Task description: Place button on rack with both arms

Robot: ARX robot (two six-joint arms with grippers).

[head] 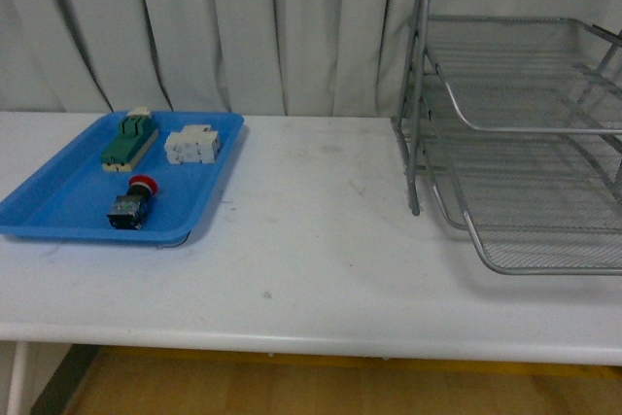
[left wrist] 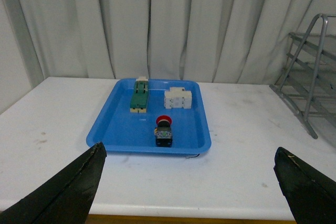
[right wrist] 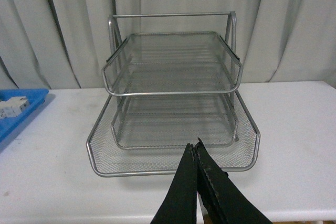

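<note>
The left hand (left wrist: 189, 150) is sitting closest to its wrist camera, its two dark fingers (left wrist: 68, 192) spreading wide apart and holding nothing. The right hand (right wrist: 193, 146) is showing in its own camera with its tips pressing together, also gripping nothing. Neither hand is appearing in the front view.

The button (head: 131, 203) is lying on its side in the blue tray (head: 58, 196), near the tray's 6 o'clock rim, with its red cap pointing toward 12 o'clock. From the robot it is sitting at about 10 o'clock on the table (head: 311, 269). It is lying straight ahead of the open left hand, in line with the gap between the fingers but well apart from them. A green block (head: 129, 140) and a white block (head: 191, 146) are resting side by side behind it, toward 12 o'clock.

The rack (right wrist: 173, 66) is standing at about 2 o'clock, well apart from the tray. The front view is cutting off its 3 o'clock side. Only the right wrist view is showing it whole, with its mesh tiers stacked. The left wrist view is catching just part of its frame. The button's black body is hard to make out in detail.
</note>
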